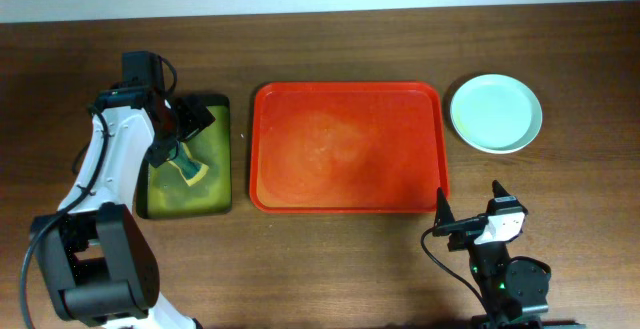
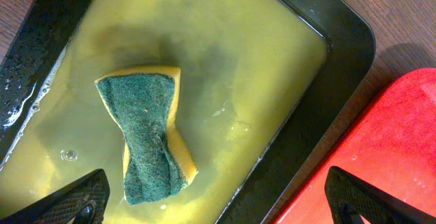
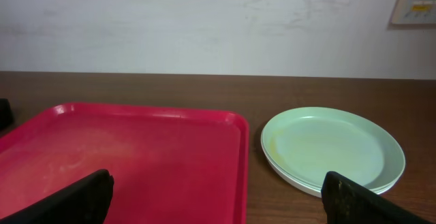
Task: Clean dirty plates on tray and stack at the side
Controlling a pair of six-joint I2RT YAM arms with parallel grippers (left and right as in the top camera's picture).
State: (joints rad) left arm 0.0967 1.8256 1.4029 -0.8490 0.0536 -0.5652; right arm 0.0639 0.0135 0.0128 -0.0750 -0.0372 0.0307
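Observation:
The red tray (image 1: 345,149) lies at the table's centre with nothing on it but faint smears; it also shows in the right wrist view (image 3: 136,156) and the left wrist view (image 2: 395,149). A stack of plates (image 1: 496,113), mint-green on top, sits right of the tray, and shows in the right wrist view (image 3: 332,149). My left gripper (image 2: 218,200) is open above a green-and-yellow sponge (image 2: 146,139) lying in the black tray's yellowish liquid. In the overhead view the left gripper (image 1: 180,134) hovers over that tray. My right gripper (image 3: 218,197) is open and empty near the table's front (image 1: 470,219).
The black tray (image 1: 188,159) with yellow-green liquid stands left of the red tray; its rim shows in the left wrist view (image 2: 340,54). A white wall lies beyond the table's far edge in the right wrist view.

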